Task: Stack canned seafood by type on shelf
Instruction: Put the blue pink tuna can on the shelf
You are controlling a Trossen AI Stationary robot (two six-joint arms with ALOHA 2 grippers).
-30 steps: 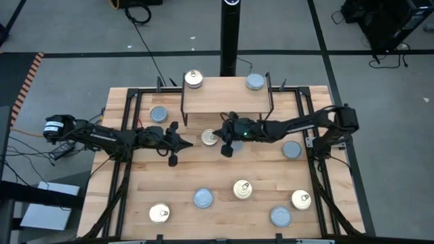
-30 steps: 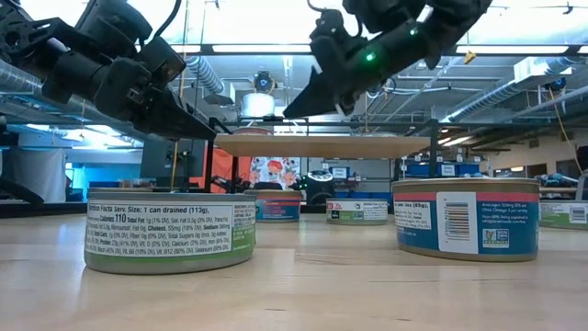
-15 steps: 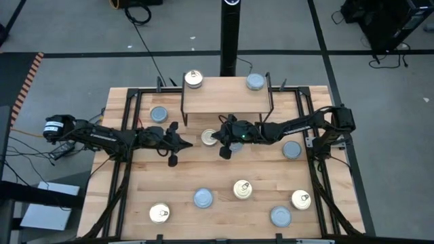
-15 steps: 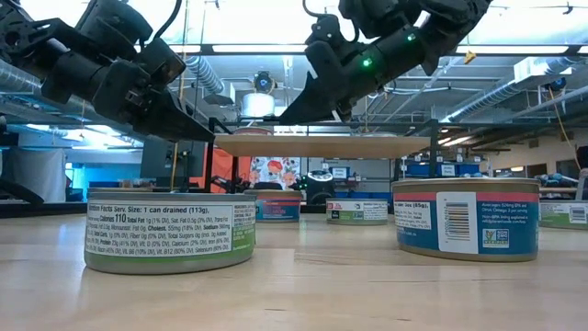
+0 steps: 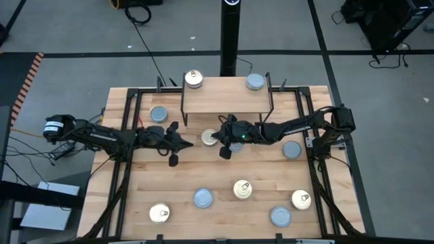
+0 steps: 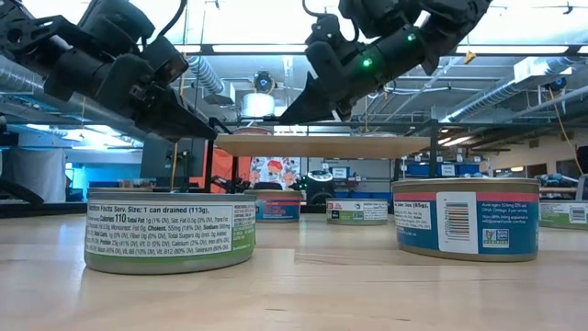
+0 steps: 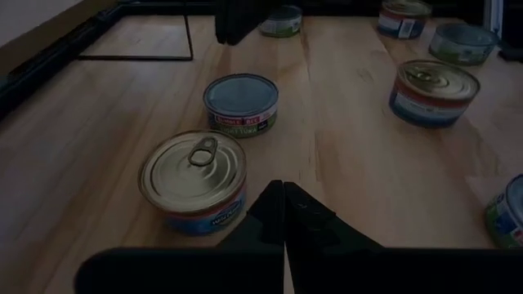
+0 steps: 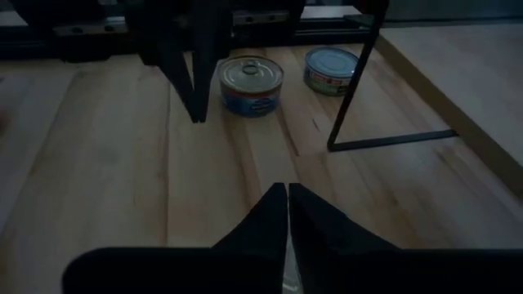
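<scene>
Hovering near the shelf, both grippers are sitting fully closed and empty, left gripper and right gripper flanking a gold-top tin on the table. Tins are lying scattered, apparently awaiting sorting; two already sit on the shelf's far corners.

Gold-top tin boxed between both grippers, shelf legs just behind; bare boards open toward front tins
</scene>
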